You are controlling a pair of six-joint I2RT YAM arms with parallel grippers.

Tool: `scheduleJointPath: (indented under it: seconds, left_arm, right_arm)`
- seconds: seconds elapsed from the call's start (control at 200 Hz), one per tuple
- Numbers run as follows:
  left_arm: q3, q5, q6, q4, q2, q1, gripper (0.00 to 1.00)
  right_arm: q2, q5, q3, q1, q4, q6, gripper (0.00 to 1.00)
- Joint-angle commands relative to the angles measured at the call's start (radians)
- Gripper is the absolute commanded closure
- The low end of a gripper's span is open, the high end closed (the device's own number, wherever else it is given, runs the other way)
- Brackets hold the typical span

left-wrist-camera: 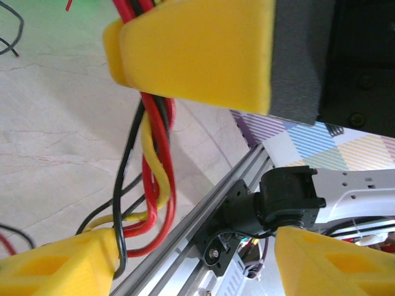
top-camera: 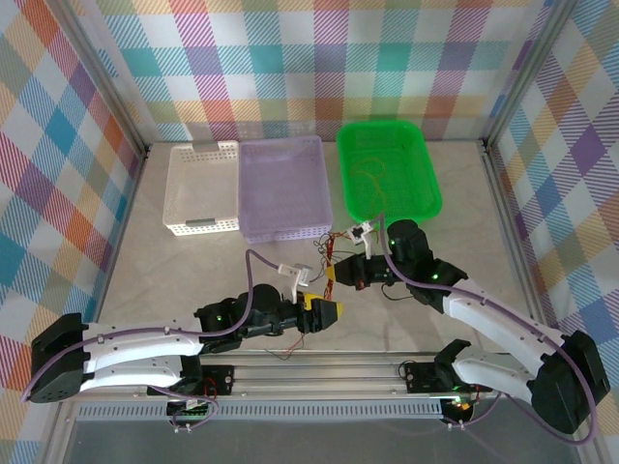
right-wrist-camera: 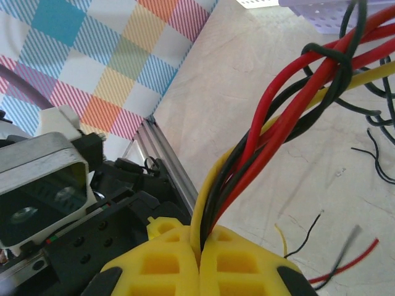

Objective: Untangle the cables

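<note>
The cables (top-camera: 334, 259) are a twisted bunch of red, yellow and black wires held above the table's middle. My right gripper (top-camera: 342, 275) is shut on the middle of them; in the right wrist view its yellow fingers (right-wrist-camera: 247, 265) pinch the cables (right-wrist-camera: 278, 123), which rise twisted to the upper right. My left gripper (top-camera: 327, 311) sits just below, open. In the left wrist view the cables (left-wrist-camera: 157, 154) hang from the right gripper's yellow finger (left-wrist-camera: 197, 49) and brush my left finger (left-wrist-camera: 55, 265); the other finger (left-wrist-camera: 336, 259) stands far apart.
A green tray (top-camera: 426, 184) with one thin wire, a lilac basket (top-camera: 280, 232) and a white basket (top-camera: 203, 227) stand at the back. Loose black and red wires (right-wrist-camera: 345, 259) lie on the table. The aluminium rail (top-camera: 319, 367) runs along the near edge.
</note>
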Motion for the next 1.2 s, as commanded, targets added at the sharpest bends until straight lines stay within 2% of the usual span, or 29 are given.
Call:
scheduleJointPath:
  seconds: [0.0, 0.2, 0.49, 0.62, 0.79, 0.89, 0.955, 1.06, 1.195]
  left_arm:
    - [0.038, -0.062, 0.043, -0.079, -0.029, -0.003, 0.34]
    - [0.009, -0.142, 0.058, -0.139, -0.136, -0.002, 0.32]
    - [0.025, -0.069, 0.056, -0.070, -0.054, -0.005, 0.33]
    - [0.035, -0.057, 0.063, -0.068, -0.031, -0.007, 0.39]
    - [0.024, -0.076, 0.062, -0.071, -0.055, -0.008, 0.57]
    - [0.017, -0.084, 0.057, -0.077, -0.076, -0.009, 0.79]
    - [0.008, -0.088, 0.052, -0.077, -0.088, -0.008, 1.00]
    - [-0.013, -0.087, 0.037, -0.065, -0.101, -0.009, 1.00]
    - [-0.035, -0.091, 0.024, -0.051, -0.113, -0.008, 1.00]
  right_arm:
    - [-0.049, -0.045, 0.028, 0.010, 0.005, -0.009, 1.00]
    - [-0.071, -0.062, 0.027, 0.010, -0.002, -0.004, 1.00]
    - [-0.062, -0.080, 0.038, 0.024, 0.019, 0.022, 1.00]
    - [-0.075, -0.079, 0.042, 0.027, 0.013, 0.028, 1.00]
    - [-0.083, -0.079, 0.042, 0.028, 0.002, 0.021, 1.00]
    - [-0.083, -0.071, 0.043, 0.028, -0.014, 0.016, 1.00]
    - [-0.087, -0.064, 0.046, 0.028, -0.028, 0.012, 1.00]
    - [-0.102, -0.026, 0.047, 0.029, -0.059, 0.002, 1.00]
    - [-0.117, -0.018, 0.043, 0.027, -0.059, 0.009, 0.81]
